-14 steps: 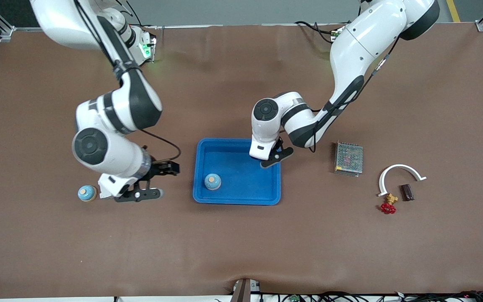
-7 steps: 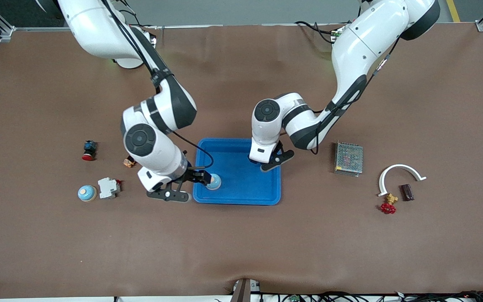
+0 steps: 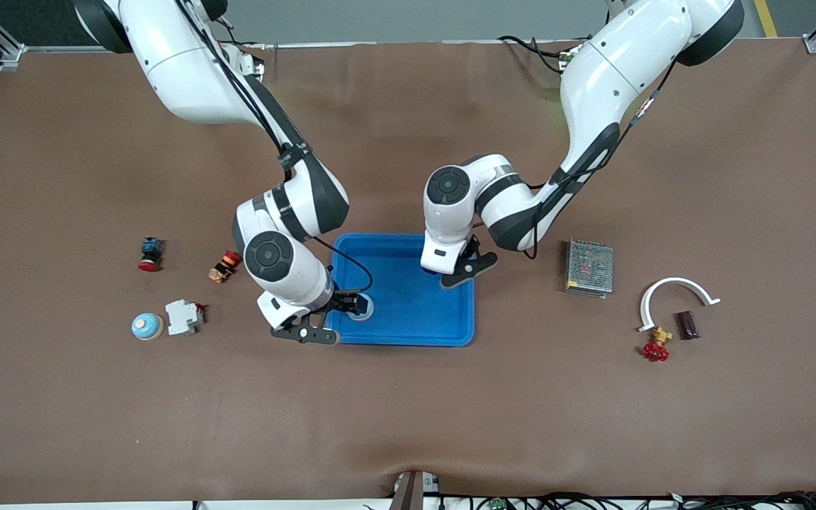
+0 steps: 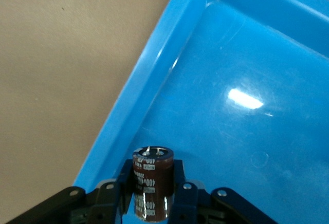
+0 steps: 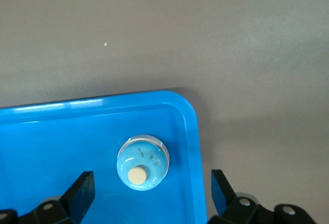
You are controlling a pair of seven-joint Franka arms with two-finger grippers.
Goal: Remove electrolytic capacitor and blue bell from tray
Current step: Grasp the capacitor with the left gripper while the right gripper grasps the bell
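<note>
Left gripper (image 4: 154,196) pinching capacitor (image 4: 152,182) above tray (image 3: 408,333), frame centre. Right gripper (image 5: 151,196) spread over bell (image 5: 142,162) in tray corner. Best centred on bell, lowered straight, then closed.

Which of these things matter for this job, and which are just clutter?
Job: shallow bright blue plastic tray; brown cylindrical electrolytic capacitor, gripped in left claw over the tray; round blue bell in the tray, under the open right claw.
Lying about: second blue bell, white breaker, red push button, metal mesh box, white plastic arc, red valve.
</note>
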